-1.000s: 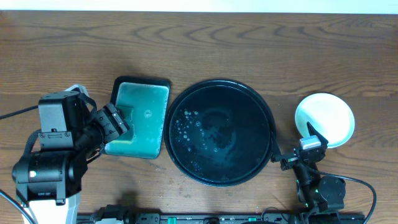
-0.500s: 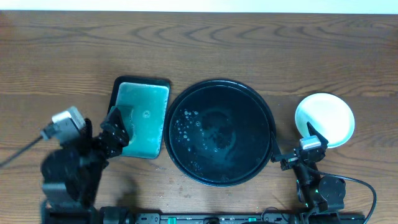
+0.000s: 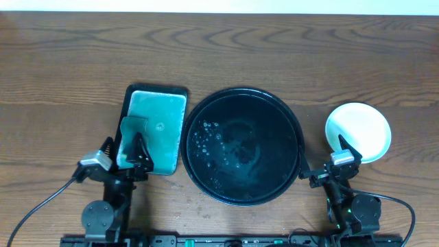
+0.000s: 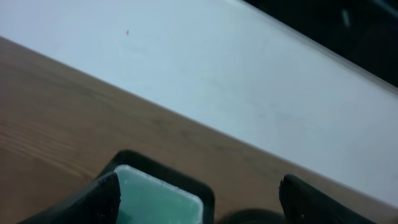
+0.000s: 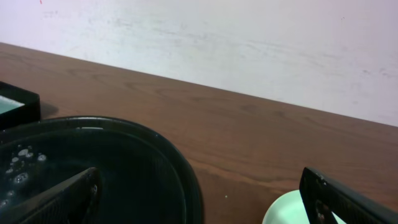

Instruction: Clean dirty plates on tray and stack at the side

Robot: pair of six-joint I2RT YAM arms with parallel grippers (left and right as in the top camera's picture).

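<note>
Plainly, the tray [image 3: 206,103] holds no plates now, only beads of water and a patch of suds left of its middle. The plates [image 3: 358,132] lie on the table [image 3: 68,55] to the right of the tray, well clear of its rim. From overhead they show as one clean white round, so how many are stacked there cannot be told. By that lie the cleaning and stacking look finished.

Both arms are raised at the near side of the tray. The right gripper [image 3: 321,156] hangs between the tray's right rim and the plates, its fingers spread wide with nothing between them. The left gripper [image 3: 125,149] is to the tray's left, jaws likewise wide apart and empty, over the near end of the small teal tray [image 3: 168,116], where a paler teal pad [image 3: 132,132], perhaps a sponge, lies.

Should a plate need moving again, it would likely be stiff, light and shallow, and probably wet, so slippery. The raised rim on the side facing the tray is the sensible hold, pinched firmly, since a flat grip on the glazed face would slide.
</note>
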